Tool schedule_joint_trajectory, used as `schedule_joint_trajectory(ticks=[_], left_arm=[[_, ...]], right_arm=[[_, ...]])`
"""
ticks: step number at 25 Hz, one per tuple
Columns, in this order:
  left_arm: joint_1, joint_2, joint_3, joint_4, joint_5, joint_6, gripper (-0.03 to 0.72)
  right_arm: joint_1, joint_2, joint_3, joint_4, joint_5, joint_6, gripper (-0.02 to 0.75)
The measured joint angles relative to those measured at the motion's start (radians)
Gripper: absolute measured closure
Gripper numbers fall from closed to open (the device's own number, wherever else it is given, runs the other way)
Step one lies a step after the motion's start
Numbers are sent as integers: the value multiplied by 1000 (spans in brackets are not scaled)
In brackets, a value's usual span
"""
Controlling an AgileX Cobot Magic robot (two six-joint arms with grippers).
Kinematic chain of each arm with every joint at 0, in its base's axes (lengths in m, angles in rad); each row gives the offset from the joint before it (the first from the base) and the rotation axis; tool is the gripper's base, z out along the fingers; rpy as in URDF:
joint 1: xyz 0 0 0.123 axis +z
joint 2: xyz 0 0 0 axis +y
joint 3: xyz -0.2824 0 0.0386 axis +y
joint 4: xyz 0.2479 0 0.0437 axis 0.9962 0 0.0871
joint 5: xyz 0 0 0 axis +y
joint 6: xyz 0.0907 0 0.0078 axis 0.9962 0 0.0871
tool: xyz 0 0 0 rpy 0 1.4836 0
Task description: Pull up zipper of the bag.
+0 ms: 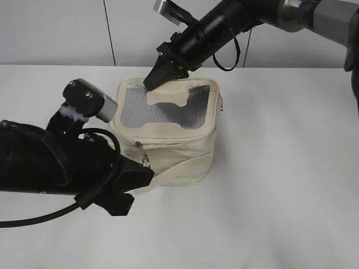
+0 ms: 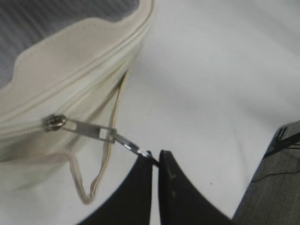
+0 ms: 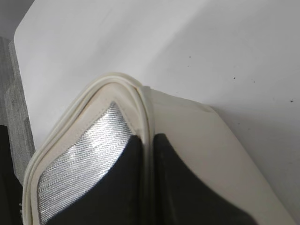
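At the front left corner of the bag (image 1: 168, 131), the left gripper (image 2: 155, 159) has its two black fingertips (image 2: 143, 176) pressed together on the end of the metal pull (image 2: 101, 132) of a zipper slider (image 2: 55, 123). Pull is stretched out straight from slider to fingertips, angled down and away from the bag wall. The slider sits on the zipper (image 2: 89, 82), the cream track running just under the top rim. A thin loop of cream cord (image 2: 101, 173) hangs off the bag side behind the pull. In the exterior view the left arm (image 1: 61, 162) comes in low from the left, with its gripper tip against the bag's front face near the slider (image 1: 145, 159).

Right gripper (image 3: 149, 145): fingers (image 3: 124, 178) closed on the raised rim edge of the bag's top at a rounded corner, with the cream piping (image 3: 146, 117) running between them. One finger lies over the grey mesh panel (image 3: 79, 173), the other over the cream outer fabric. In the exterior view this gripper (image 1: 159, 73) comes down from the upper right onto the back left part of the top, next to the cream H-shaped patch (image 1: 171, 95).

The bag stands upright on the white table (image 1: 280, 196), roughly mid-table, with a cream strap (image 1: 179, 168) wrapped across its lower front.
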Motion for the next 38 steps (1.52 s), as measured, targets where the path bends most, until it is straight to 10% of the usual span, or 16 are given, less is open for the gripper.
schedule_joint_trajectory(ticks=[12, 16, 21, 27, 33, 38], left_arm=[[-24, 108, -69, 0, 87, -1, 670], [-3, 90, -69, 19, 117, -27, 560], [81, -16, -69, 126, 196, -140, 297], [296, -69, -147, 386, 310, -360, 297], [416, 175, -541, 541, 458, -421, 301], [368, 455, -914, 631, 546, -463, 300]], right_arm=[[0, 0, 0, 3, 7, 0, 685], [-3, 1, -10, 6, 5, 8, 587], [-44, -3, -88, -14, 2, 64, 355], [-159, -66, -89, -95, 14, 194, 380], [-295, -279, 292, -108, -27, 118, 413], [-307, -582, 935, 121, -437, -202, 415]])
